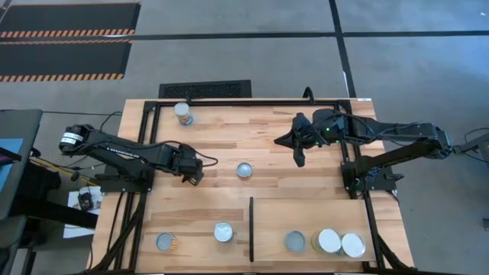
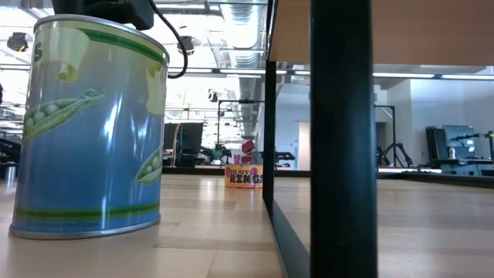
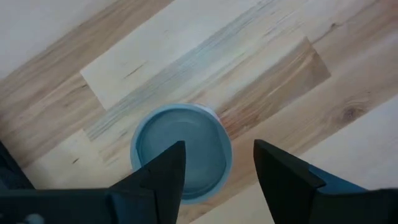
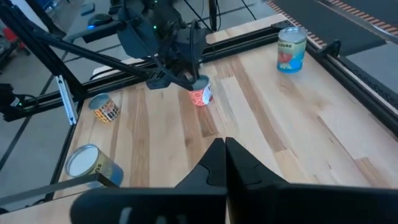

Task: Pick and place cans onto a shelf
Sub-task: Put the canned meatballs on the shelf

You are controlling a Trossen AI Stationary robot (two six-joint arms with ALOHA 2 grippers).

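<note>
Left gripper (image 1: pixel 195 173): left of frame centre in the high view, hanging over a red can (image 4: pixel 200 94). Jaws part open; in the left wrist view the fingers (image 3: pixel 165 171) flank this can's round top (image 3: pixel 181 152). Contact cannot be told. From above, the gripper hides this can.

Right gripper (image 1: pixel 299 156): upper right of centre in the high view, over bare table (image 1: pixel 229 137), well apart from every can. Jaws closed, fingertips touching in the right wrist view (image 4: pixel 221 146), holding nothing.

Shelf (image 1: pixel 305 238): pale section at lower right of the high view, edged on its left by a black divider (image 1: pixel 251 228).

Cans on the shelf, three, in a row along the bottom edge:
- grey-top can (image 1: pixel 295 241), nearest the divider;
- white-top can (image 1: pixel 328 241), just beside it;
- end can (image 1: pixel 353 244), touching or almost touching the white-top can.

Cans off the shelf, all upright:
- back can (image 1: pixel 182 113), upper left near the table's top edge, blue and red label (image 4: pixel 291 48);
- centre can (image 1: pixel 244 169), between the two grippers;
- pea can (image 1: pixel 224 231), just left of the divider; large at left in the low view (image 2: pixel 89 127), blue label with green pods;
- corner can (image 1: pixel 165 242), lower left, orange striped label (image 4: pixel 102 107).
</note>
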